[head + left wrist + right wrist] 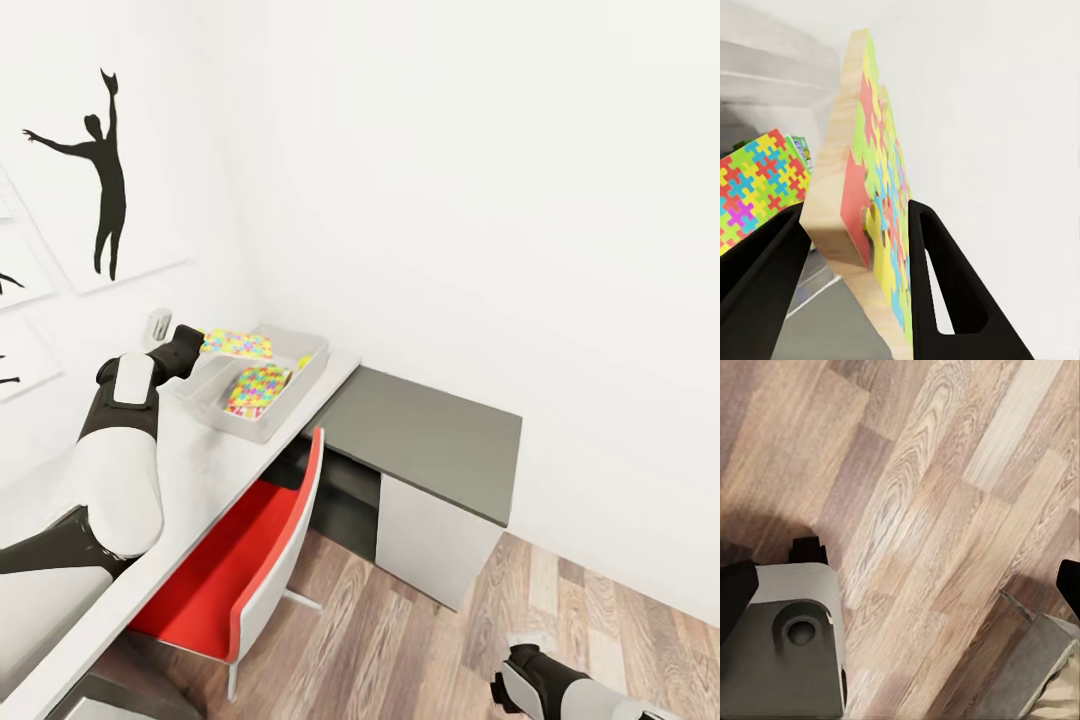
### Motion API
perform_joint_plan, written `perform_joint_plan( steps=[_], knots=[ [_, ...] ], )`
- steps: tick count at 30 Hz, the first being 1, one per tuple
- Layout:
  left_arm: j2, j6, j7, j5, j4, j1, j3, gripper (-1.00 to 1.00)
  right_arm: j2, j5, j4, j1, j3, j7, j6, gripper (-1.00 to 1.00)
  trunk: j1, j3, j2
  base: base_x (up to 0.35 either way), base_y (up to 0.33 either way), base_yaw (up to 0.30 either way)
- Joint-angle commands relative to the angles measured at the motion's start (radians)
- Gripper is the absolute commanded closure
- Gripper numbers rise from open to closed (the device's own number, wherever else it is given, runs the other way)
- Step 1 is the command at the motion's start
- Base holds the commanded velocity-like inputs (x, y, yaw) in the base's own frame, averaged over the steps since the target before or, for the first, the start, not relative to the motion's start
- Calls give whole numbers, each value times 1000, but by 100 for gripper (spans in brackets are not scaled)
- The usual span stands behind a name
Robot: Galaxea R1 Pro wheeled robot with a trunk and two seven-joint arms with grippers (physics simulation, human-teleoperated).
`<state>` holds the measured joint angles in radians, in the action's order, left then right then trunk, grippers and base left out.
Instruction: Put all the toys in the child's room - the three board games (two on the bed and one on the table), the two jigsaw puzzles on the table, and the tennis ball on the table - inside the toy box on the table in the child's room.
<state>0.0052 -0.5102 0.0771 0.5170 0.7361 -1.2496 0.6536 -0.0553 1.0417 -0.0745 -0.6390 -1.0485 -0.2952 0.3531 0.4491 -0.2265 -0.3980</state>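
Observation:
My left gripper [196, 340] is shut on one jigsaw puzzle [237, 344], holding it just above the back-left part of the light grey toy box [312, 347] on the pale table [190, 470]. In the left wrist view this puzzle [874, 187] stands edge-on between the two black fingers [945, 277]. The other jigsaw puzzle [258, 388] [757, 187] lies flat inside the toy box, with a green-edged box corner [799, 150] beside it. A small yellow-green spot [303, 361] in the box may be the tennis ball. My right gripper [900, 585] hangs open over the wood floor.
A red-seated white chair [250, 560] is tucked under the table's front edge. The lower dark grey cabinet section [430, 440] joins the table on the right. White walls stand close behind; a dancer silhouette picture [105, 190] hangs at the left. My base [787, 645] shows on the floor.

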Motion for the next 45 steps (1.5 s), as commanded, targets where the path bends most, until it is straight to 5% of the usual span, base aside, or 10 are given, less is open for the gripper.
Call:
perform_joint_plan(
  steps=[1, 45],
  knots=[
    [0, -5, 7, 10, 1, -1, 1, 100, -1, 8, -1, 7, -8, -7, 6, -100, 1, -4, -2, 227, 0, 0],
    [9, -59, 5, 12, 12, -5, 0, 100, 17, 5, 4, 26, -36, -7, 6, -100, 1, -76, -2, 21, 0, 0]
  ],
)
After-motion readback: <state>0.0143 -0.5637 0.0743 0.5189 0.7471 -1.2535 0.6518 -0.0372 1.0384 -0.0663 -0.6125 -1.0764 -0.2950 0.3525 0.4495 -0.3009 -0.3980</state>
